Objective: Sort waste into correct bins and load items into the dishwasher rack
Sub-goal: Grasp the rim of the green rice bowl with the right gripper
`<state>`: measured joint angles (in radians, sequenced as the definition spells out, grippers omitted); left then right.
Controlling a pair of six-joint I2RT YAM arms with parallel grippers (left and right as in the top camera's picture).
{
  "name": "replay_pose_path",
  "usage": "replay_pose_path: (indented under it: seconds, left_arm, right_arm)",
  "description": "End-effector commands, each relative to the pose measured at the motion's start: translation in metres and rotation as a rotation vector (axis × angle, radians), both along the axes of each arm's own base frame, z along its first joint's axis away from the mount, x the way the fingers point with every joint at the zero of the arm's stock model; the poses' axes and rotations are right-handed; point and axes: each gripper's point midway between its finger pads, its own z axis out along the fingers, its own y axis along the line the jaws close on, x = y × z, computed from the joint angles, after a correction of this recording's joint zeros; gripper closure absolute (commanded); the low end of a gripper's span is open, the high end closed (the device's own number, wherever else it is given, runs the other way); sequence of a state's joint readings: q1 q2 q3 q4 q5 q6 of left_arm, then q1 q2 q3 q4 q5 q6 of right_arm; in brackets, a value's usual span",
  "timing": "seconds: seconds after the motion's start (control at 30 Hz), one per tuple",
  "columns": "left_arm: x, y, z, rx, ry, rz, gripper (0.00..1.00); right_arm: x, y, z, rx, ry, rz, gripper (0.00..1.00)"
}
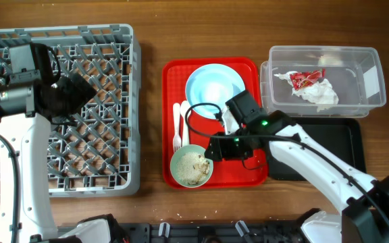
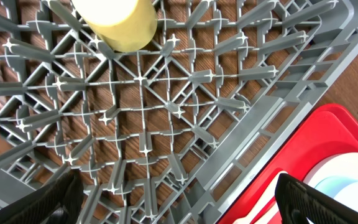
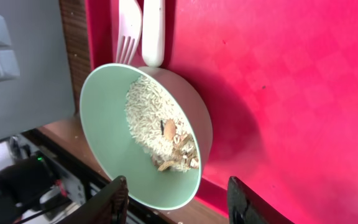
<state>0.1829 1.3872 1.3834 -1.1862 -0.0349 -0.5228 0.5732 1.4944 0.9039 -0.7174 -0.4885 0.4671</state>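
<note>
On the left of the table, the grey dishwasher rack [image 1: 113,155] holds the small yellow cup [image 2: 114,22] among its pegs. The left gripper [image 2: 179,205] hangs above the rack with its fingers spread as wide as they go. It has hold of nothing, and the cup is well apart from it.

In the middle lies the flat red tray [image 1: 248,67]. The round light-blue plate [image 1: 211,88] rests at its far end. The white plastic fork [image 1: 177,128] and spoon [image 1: 184,121] lie side by side along its left edge, ends towards the pale green bowl [image 1: 191,165]. The bowl sits at the tray's near left corner. It holds a heap of pale rice-like crumbs [image 3: 151,118] with a few brown bits among them.

The right gripper [image 3: 179,202] is low beside this bowl, fingers partly apart. The near rim of the bowl shows between them. One finger is on the bowl's side and the other over bare red tray, with a gap to the bowl's wall, so nothing is clamped.

At the far right stands the clear plastic tub [image 1: 373,74]. The crumpled white napkin [image 1: 323,93] and the small red wrapper [image 1: 306,77] lie in it, touching. Just in front of it lies the shallow black tray [image 1: 346,142], partly covered by the right arm.
</note>
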Motion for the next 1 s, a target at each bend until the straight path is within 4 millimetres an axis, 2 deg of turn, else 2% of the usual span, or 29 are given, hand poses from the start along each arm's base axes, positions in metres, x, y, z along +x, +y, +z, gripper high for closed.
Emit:
replay_pose_path:
  seconds: [0.0, 0.23, 0.33, 0.43, 0.57, 0.63, 0.7, 0.8, 0.87, 0.97]
  left_arm:
    - [0.001, 0.002, 0.007, -0.002, -0.022, 0.017, 0.00]
    - [0.001, 0.002, 0.007, -0.002, -0.022, 0.017, 0.00]
    - [0.001, 0.002, 0.007, -0.002, -0.022, 0.017, 0.00]
    - [0.001, 0.002, 0.007, -0.002, -0.022, 0.017, 0.00]
    - [0.001, 0.002, 0.007, -0.002, -0.022, 0.017, 0.00]
    - [0.001, 0.002, 0.007, -0.002, -0.022, 0.017, 0.00]
    - [0.001, 0.002, 0.007, -0.002, -0.022, 0.017, 0.00]
    - [0.001, 0.002, 0.007, -0.002, -0.022, 0.017, 0.00]
    - [0.001, 0.002, 0.007, -0.002, -0.022, 0.017, 0.00]
    - [0.001, 0.002, 0.007, -0.002, -0.022, 0.017, 0.00]
  right_arm:
    - [-0.001, -0.009, -0.019, -0.071, -0.002, -0.022, 0.49]
    - [-0.002, -0.012, -0.053, -0.133, 0.065, -0.036, 0.55]
    - [0.008, -0.027, -0.058, -0.218, 0.041, -0.115, 0.64]
    - [0.015, -0.044, -0.061, -0.272, 0.039, -0.173, 0.67]
    - [0.038, -0.080, -0.049, -0.339, 0.041, -0.258, 0.76]
    - [0.058, -0.106, -0.029, -0.401, 0.018, -0.298, 0.76]
    - [0.069, -0.115, -0.011, -0.410, 0.003, -0.294, 0.76]
    - [0.077, -0.109, 0.022, -0.379, -0.002, -0.269, 0.71]
    - [0.070, -0.074, 0.042, -0.197, 0.012, -0.168, 0.67]
    - [0.055, -0.043, 0.044, -0.152, 0.017, -0.079, 0.66]
